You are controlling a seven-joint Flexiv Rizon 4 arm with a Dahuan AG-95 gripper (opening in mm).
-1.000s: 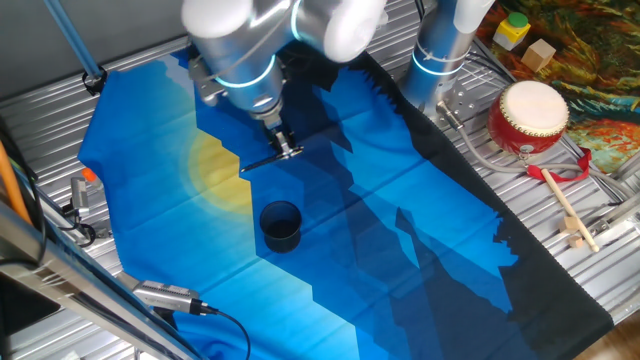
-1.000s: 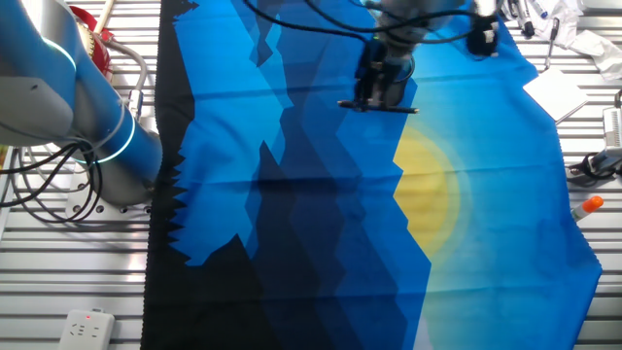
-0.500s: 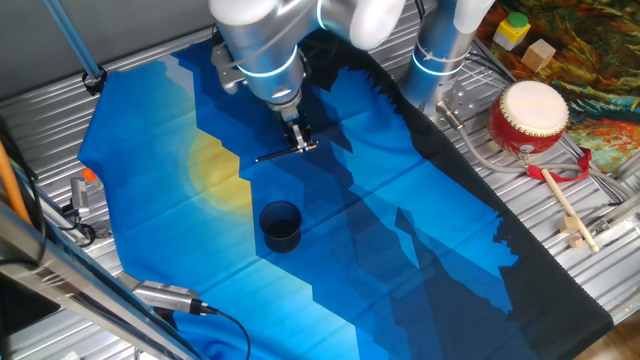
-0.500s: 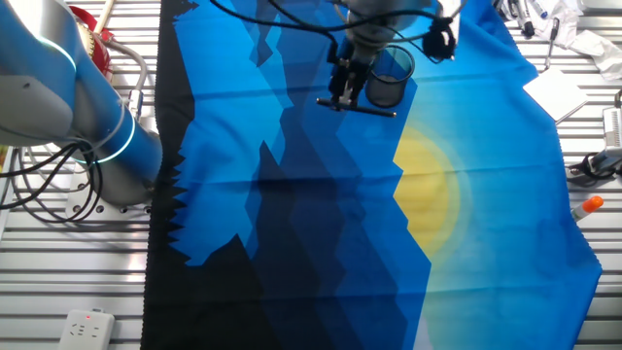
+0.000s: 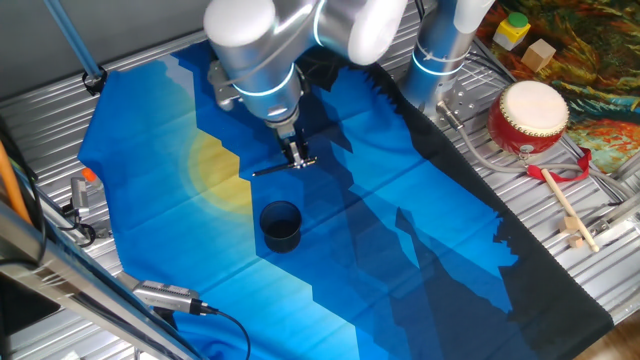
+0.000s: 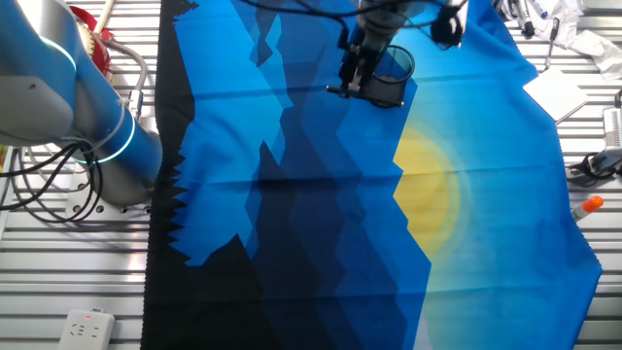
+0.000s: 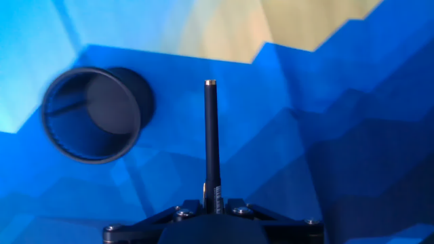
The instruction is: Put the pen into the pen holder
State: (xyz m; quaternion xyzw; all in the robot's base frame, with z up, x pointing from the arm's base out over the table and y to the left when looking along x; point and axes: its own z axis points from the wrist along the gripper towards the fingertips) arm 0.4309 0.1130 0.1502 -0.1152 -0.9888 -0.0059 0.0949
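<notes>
My gripper [image 5: 299, 159] is shut on the thin black pen [image 5: 282, 168] and holds it level above the blue cloth. In the hand view the pen [image 7: 211, 135] sticks out straight from between the jaws. The pen holder [image 5: 281, 225], a small dark cup, stands upright on the cloth below and in front of the gripper. In the hand view the cup [image 7: 92, 112] is to the left of the pen, its mouth open and empty. In the other fixed view the gripper [image 6: 355, 86] holds the pen [image 6: 364, 96] just beside the cup [image 6: 390, 76].
A red-and-white drum [image 5: 528, 115] and a wooden drumstick [image 5: 562, 205] lie at the right on the metal table. The arm's base [image 5: 440, 50] stands at the back. Cables and a tool [image 5: 165, 296] lie at the front left. An orange-tipped marker [image 6: 587, 206] lies off the cloth.
The gripper with the pen has moved a little down and towards the cup in one fixed view. In the other fixed view it has shifted up, closer to the cup.
</notes>
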